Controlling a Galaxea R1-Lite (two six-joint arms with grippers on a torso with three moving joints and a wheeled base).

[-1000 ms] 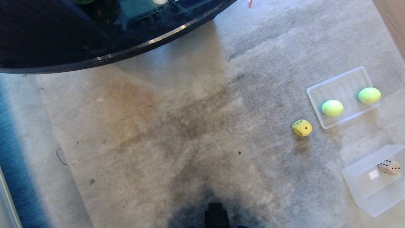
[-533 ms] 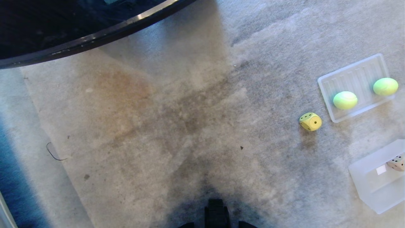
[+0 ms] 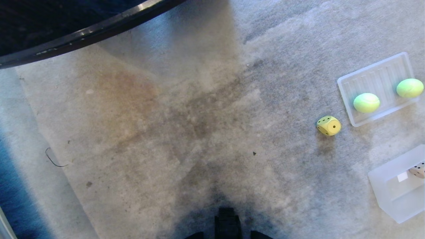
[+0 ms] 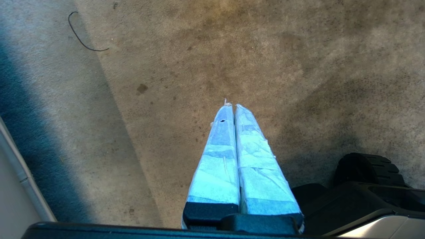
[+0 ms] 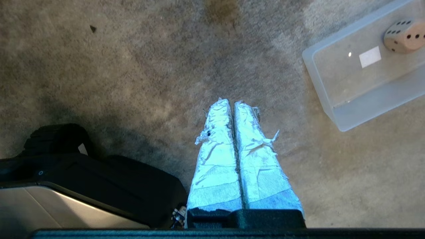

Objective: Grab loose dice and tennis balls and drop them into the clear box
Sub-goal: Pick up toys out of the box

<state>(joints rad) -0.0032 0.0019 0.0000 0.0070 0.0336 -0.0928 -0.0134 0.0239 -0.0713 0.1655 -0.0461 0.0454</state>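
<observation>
A yellow die [image 3: 328, 125] lies loose on the grey carpet at the right. Two tennis balls sit beyond it: one [image 3: 366, 102] inside a flat ridged clear tray [image 3: 375, 78], the other [image 3: 409, 88] at that tray's right end. The clear box [image 3: 385, 186] stands at the lower right edge with a tan die [image 3: 419, 172] inside; the right wrist view shows the box [image 5: 352, 103] and tan die [image 5: 403, 36] too. My left gripper [image 4: 231, 106] and right gripper [image 5: 231, 101] hang shut and empty over bare carpet, both outside the head view.
A dark round table edge [image 3: 89, 31] crosses the top left. A thin dark wire [image 3: 53, 159] lies on the carpet at the left beside a blue strip [image 3: 13, 186]. My black base [image 3: 227, 222] shows at the bottom centre.
The whole head view has shifted: the table slid up and left, the dice, balls and box drifted right and up. That is camera motion. Neither gripper appears in the earlier frames.
</observation>
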